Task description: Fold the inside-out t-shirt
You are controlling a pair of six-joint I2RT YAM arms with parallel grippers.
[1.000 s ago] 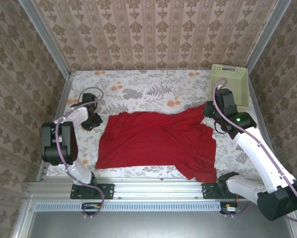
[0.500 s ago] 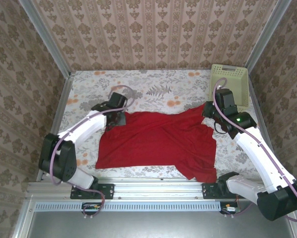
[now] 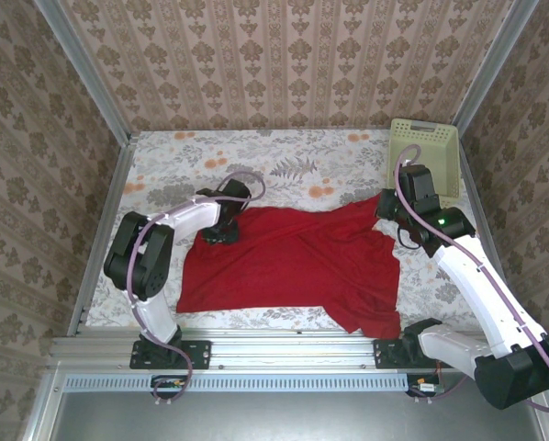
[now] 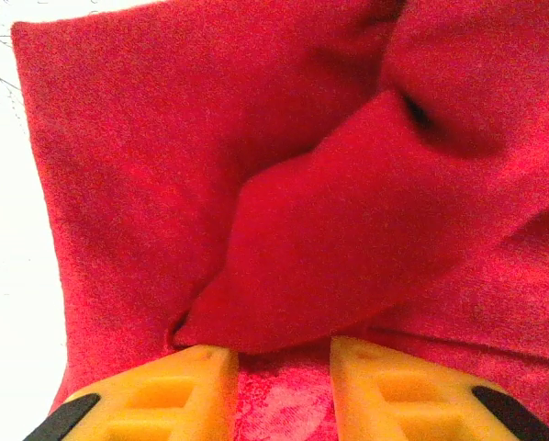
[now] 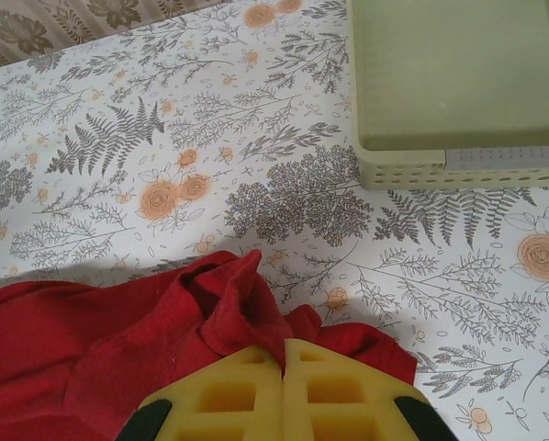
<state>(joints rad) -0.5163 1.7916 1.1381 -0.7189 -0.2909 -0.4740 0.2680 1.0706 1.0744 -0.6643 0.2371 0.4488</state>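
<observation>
The inside-out t-shirt is plain bright red cloth, lying spread across the middle of the table. My left gripper is down on its far left corner. In the left wrist view the yellow fingers stand apart over the t-shirt, with flat cloth between them and a raised fold just past the left gripper tips. My right gripper holds the far right corner. In the right wrist view the right gripper is shut, pinching a bunched ridge of the t-shirt.
A pale green basket stands at the far right corner, just beyond the right gripper; its near rim is close ahead in the right wrist view. The floral tablecloth lies bare behind the shirt. Patterned walls close three sides.
The left arm has swung from the table's left edge rightward onto the shirt's far left corner. The right arm and its pinched corner have not moved.
</observation>
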